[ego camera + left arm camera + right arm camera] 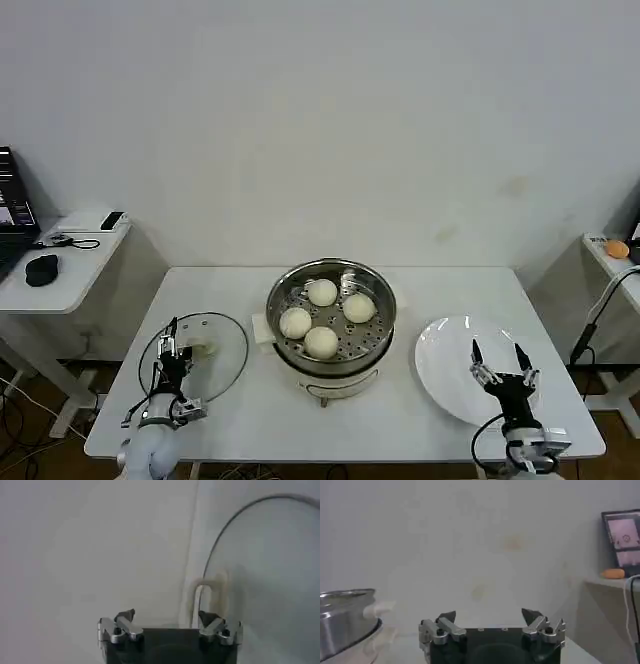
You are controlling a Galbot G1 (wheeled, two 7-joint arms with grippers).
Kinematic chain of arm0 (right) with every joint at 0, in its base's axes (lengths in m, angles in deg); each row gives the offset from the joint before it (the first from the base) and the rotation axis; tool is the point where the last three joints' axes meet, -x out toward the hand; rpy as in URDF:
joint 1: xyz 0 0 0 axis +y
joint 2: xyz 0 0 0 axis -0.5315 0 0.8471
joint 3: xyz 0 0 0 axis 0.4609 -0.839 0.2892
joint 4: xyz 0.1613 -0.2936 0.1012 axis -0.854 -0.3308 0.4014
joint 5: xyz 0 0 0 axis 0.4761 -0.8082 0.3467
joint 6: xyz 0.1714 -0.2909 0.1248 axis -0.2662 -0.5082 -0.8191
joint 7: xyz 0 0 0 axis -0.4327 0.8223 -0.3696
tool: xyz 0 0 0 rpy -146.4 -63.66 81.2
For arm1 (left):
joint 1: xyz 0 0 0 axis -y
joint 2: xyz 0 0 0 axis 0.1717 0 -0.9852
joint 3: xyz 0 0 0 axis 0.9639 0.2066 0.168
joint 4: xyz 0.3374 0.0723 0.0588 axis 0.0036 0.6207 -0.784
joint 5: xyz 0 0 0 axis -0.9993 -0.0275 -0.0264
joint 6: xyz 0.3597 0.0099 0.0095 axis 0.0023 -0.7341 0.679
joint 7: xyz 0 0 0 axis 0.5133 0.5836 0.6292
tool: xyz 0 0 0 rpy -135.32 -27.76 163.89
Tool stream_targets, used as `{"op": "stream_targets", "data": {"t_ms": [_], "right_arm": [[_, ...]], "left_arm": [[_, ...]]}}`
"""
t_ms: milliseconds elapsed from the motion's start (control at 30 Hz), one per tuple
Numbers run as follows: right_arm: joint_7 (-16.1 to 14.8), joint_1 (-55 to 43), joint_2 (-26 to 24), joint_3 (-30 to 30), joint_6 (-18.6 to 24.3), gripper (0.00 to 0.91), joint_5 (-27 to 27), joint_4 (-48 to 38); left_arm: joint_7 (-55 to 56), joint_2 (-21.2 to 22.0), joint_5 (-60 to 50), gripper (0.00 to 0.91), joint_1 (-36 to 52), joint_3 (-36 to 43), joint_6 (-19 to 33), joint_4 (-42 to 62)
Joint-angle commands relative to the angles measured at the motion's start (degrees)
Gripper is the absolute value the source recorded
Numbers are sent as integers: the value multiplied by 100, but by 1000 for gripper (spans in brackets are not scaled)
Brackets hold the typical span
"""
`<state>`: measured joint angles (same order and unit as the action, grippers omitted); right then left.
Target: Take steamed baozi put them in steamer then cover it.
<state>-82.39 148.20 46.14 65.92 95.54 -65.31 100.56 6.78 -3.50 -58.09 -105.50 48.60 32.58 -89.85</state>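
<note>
Already four baozi sit in the steamer; my left end effector, spread wide, hovers over the lid; covering remains. Right end effector idles wide.

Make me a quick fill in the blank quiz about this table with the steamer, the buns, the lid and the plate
1. The steamer holds ____ baozi.
2. The glass lid lies flat on the table on the steamer's ____ side.
3. The white plate has ____ baozi on it.
4. The right gripper, fingers open, hovers over the ____.

Missing words: four; left; no; plate
</note>
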Motion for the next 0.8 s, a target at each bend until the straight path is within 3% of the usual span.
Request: {"op": "stream_targets", "data": {"t_ms": [33,100,167,200,267,300,800], "right_arm": [[-9,13,34,-29,19,907,-29,-38],[-11,28,33,-28,24,907,-32,-33],[-11,37,33,-27,34,907,-39,-32],[-11,46,37,-28,40,907,-40,-31],[-13,59,43,-31,45,907,-43,-24],[-14,63,45,-36,49,907,-48,-19],[-7,87,61,-57,85,907,-96,-16]], "left_arm": [[61,51,42,907,218,18,-28,268],[145,73,127,907,246,38,-83,326],[143,73,161,635,253,57,-120,366],[150,72,166,292,259,61,-125,394],[177,73,179,50,271,60,-120,456],[188,70,190,0,270,59,-116,477],[196,51,293,0,250,48,-109,535]]}}
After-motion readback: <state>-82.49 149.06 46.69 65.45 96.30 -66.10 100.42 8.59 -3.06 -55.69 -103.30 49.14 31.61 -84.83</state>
